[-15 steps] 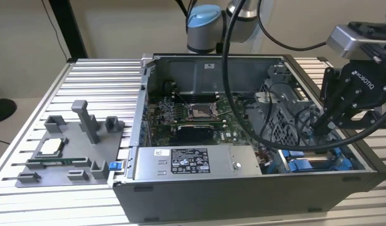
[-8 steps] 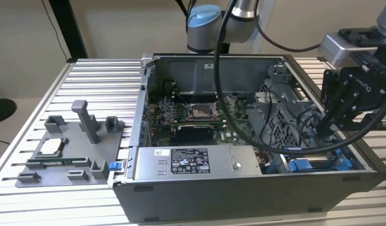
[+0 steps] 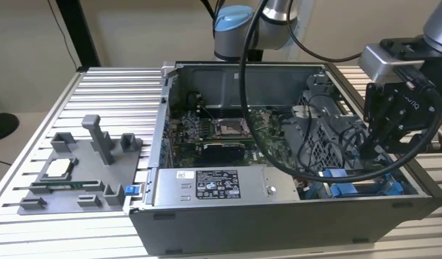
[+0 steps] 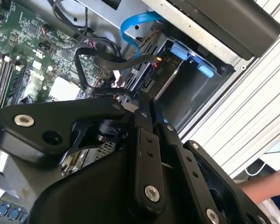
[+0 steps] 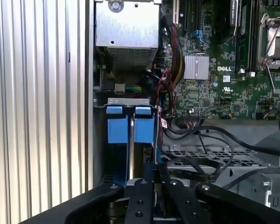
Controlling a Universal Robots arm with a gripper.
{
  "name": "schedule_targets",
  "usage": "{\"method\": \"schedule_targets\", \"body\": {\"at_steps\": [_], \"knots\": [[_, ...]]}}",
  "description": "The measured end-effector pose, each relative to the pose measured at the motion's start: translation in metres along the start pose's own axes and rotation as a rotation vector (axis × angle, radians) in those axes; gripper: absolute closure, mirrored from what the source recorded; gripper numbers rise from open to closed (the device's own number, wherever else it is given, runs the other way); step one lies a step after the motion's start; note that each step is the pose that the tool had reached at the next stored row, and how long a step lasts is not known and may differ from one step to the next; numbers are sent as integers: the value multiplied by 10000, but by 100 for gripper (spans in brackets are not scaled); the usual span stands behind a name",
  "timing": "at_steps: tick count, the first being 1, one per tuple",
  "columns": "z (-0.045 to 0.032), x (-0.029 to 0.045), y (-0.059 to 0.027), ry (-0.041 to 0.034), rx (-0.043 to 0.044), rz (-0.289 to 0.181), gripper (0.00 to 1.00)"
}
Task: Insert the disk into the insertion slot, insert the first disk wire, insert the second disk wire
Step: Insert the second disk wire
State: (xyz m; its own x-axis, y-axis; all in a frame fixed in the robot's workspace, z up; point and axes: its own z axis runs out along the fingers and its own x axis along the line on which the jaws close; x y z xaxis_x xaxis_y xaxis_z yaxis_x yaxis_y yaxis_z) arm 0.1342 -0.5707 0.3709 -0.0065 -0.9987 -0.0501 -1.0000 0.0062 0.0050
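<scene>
The disk (image 5: 130,140) sits edge-on in the insertion slot (image 5: 126,101), its blue carrier tabs (image 5: 143,129) at the bay's mouth. In the exterior view my gripper (image 3: 372,156) reaches down into the open computer case, right over the blue-clipped bay (image 3: 358,189) at the exterior view's right. My gripper (image 4: 148,103) has its fingers pressed together, and a black wire (image 4: 95,86) loops up to their tips. The first wrist view shows the gripper (image 5: 154,175) just short of the disk's end. A blue flat cable (image 4: 133,23) curls above the bay.
A grey box with a black-and-white label (image 3: 213,186) lies along the case's front. The motherboard (image 3: 221,129) fills the case floor, with loose black cables (image 5: 196,168) beside the bay. A grey parts fixture (image 3: 76,172) stands on the table at the exterior view's left. A person's arm (image 4: 266,186) is nearby.
</scene>
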Motion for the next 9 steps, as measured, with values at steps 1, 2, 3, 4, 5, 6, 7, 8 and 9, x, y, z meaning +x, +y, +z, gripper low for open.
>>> {"method": "schedule_targets", "body": {"at_steps": [1,2,3,4,5,6,7,8,9], "knots": [[9,2,13,-2,61,-30,100],[15,2,22,-3,134,-60,100],[19,3,32,-2,213,-91,100],[24,3,41,-1,290,-123,100],[30,3,51,-3,363,-150,100],[36,5,63,-4,435,-176,100],[40,6,77,-3,486,-198,100],[42,6,88,-4,512,-213,100],[43,7,94,-4,518,-220,100]]}}
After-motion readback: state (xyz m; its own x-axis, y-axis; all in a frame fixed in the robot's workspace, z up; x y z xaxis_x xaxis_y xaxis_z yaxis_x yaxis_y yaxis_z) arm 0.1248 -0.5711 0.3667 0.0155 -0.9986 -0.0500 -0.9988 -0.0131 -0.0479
